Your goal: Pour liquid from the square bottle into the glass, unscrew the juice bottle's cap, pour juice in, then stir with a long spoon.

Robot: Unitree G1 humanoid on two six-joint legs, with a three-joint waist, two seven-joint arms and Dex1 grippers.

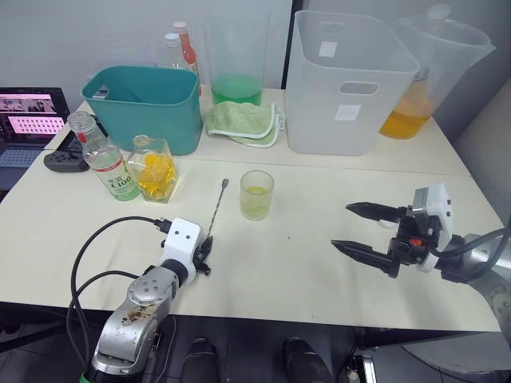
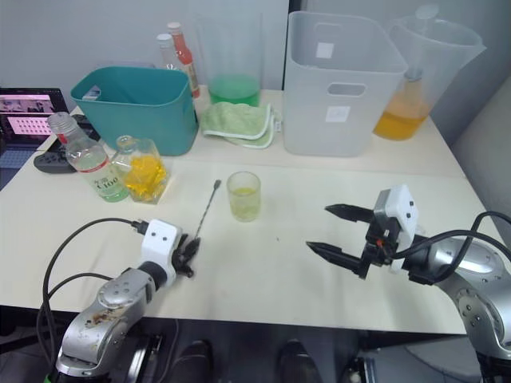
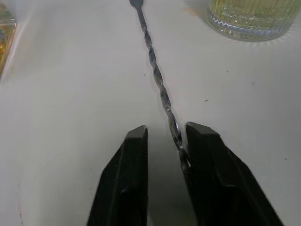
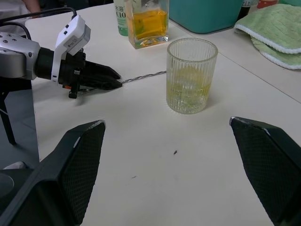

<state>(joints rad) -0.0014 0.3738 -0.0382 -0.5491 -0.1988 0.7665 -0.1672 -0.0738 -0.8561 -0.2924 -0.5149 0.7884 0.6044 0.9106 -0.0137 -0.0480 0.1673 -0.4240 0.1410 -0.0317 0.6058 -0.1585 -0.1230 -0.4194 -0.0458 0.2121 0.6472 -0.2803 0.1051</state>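
Step in hand, as judged: picking up the long spoon (image 1: 219,204) for stirring, since the glass (image 1: 256,195) already holds yellowish liquid.

Far left on the table (image 1: 303,263): the juice bottle (image 1: 102,162), upright, no cap visible on its neck. Just beside it, the square bottle (image 1: 153,168) with orange contents.

Next, the left pincer (image 1: 204,254), low on the table at the near end of the long spoon. Fingers a little apart, not yet clamped; in the left wrist view the twisted stem (image 3: 160,84) runs into the gap and lies against the inner side of one finger (image 3: 202,155). The other finger apart from the stem. Spoon flat on the table, its far end pointing toward the green cloth, just beside the glass on its left side.

To do well, probably: close gently and squarely on the thin stem so it does not roll or slip out, lift straight up, keep clear of the glass while turning the spoon.

Right: the right pincer (image 1: 358,227), wide open, holding nothing, well apart from the glass.
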